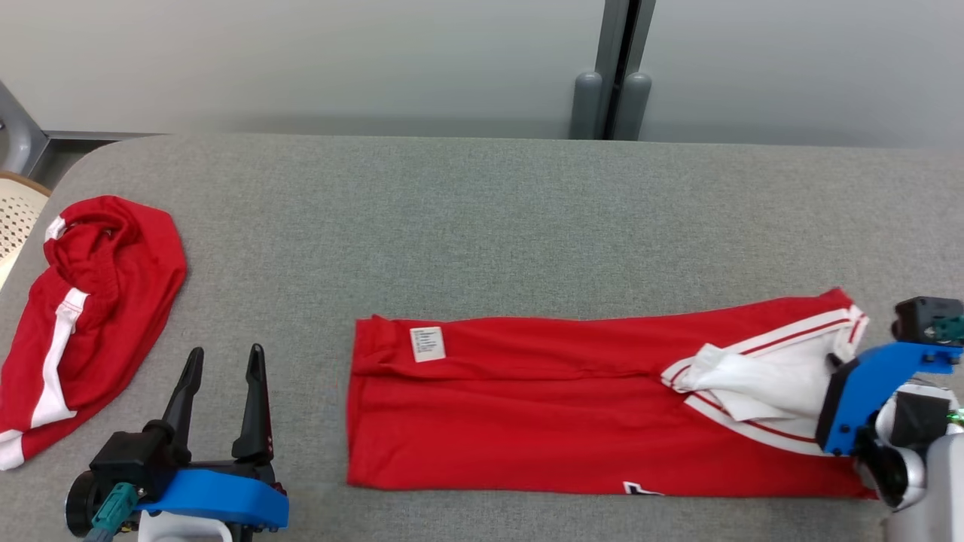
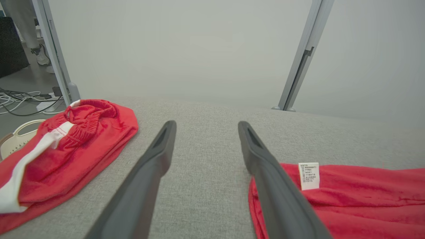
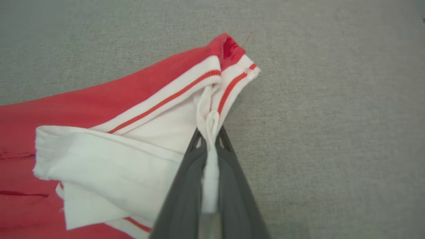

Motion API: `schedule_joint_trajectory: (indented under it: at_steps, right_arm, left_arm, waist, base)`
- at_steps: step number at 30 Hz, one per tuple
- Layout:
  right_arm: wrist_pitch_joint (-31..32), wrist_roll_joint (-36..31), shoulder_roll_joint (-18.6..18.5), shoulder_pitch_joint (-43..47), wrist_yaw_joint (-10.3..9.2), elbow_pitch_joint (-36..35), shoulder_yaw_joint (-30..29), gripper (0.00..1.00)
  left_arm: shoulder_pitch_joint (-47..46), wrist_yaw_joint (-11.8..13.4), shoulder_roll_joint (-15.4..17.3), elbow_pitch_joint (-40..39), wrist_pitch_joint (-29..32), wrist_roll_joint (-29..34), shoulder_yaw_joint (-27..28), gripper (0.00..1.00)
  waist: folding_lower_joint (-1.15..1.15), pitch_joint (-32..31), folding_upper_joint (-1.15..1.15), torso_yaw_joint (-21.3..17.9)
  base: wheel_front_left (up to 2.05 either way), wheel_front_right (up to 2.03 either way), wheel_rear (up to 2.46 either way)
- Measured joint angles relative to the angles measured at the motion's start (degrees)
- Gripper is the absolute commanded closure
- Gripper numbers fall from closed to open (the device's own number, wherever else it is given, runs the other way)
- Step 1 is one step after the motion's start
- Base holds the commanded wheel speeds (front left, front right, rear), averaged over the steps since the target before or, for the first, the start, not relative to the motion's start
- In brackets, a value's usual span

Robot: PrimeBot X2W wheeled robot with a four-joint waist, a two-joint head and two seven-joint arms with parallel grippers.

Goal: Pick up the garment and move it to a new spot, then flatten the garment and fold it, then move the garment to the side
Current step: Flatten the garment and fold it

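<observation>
Because the red garment (image 1: 527, 406) lies stretched out flat along the near edge of the grey tabletop (image 1: 482, 226), its long axis runs from side to side, from about the middle of that edge out towards the right corner. The right gripper (image 3: 209, 132) stands at its far right end, jaws clenched on a pinch of the white fold (image 3: 109, 156) with the red stripes, so that arm already has the cloth. The left gripper (image 1: 226, 354) rests near the front left, jaws released and holding nothing, fingers pointing towards the back edge. The garment's left end, the one with the small white label (image 1: 427, 343), lies just to its right, near but not touching. I'd judge the coming fold turns on that: the right end would be carried leftwards along the long axis, towards the label end. A pair of crumpled red shorts (image 1: 98, 301) sits at the left edge, well apart.
</observation>
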Motion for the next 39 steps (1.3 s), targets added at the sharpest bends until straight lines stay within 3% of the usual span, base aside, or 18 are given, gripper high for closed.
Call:
schedule_joint_trajectory:
  at_steps: [7,14,19,25,30,39]
  right_arm:
    - [5.7,-4.2,-2.4,2.8,-0.01,-13.2,-6.5,1.0]
    - [9.2,-3.5,-4.3,4.8,-0.01,-19.6,-6.9,1.0]
    - [11.1,-1.6,-2.6,6.7,-0.02,-22.1,-0.1,1.0]
    - [11.8,1.3,-0.8,6.4,-0.02,-22.1,12.0,1.0]
    - [11.4,4.0,-0.3,3.6,-0.02,-16.8,21.5,1.0]
    - [6.7,13.1,-0.3,-3.3,-0.03,-3.8,33.7,1.0]
  left_arm:
    - [0.0,0.2,0.0,-0.7,0.0,-0.3,-0.2,0.0]
    - [-0.1,-0.1,0.0,-0.5,0.0,-0.3,-0.8,0.0]
    - [-0.1,-0.4,0.0,0.2,0.0,-0.4,-1.3,0.0]
    - [-0.1,-0.8,0.3,0.5,0.1,-0.7,-1.8,0.0]
    - [-0.3,-1.0,0.5,0.9,0.3,-0.8,-2.5,0.0]
    - [-1.2,-1.5,0.3,1.6,0.3,-0.8,-3.7,0.0]
  waist:
    - [0.0,0.2,0.0,-1.0]
    - [0.0,-0.4,0.0,-1.1]
    - [0.0,-1.1,0.0,-0.8]
    - [0.0,-1.4,0.0,-0.3]
    - [-0.01,-1.6,0.0,0.6]
    - [-0.01,-1.7,0.0,3.2]
  base:
    - [0.0,0.0,0.0]
    - [0.0,0.0,0.0]
    - [0.0,0.0,0.0]
    - [0.0,0.0,0.0]
    - [0.0,0.0,0.0]
    - [0.0,0.0,0.0]
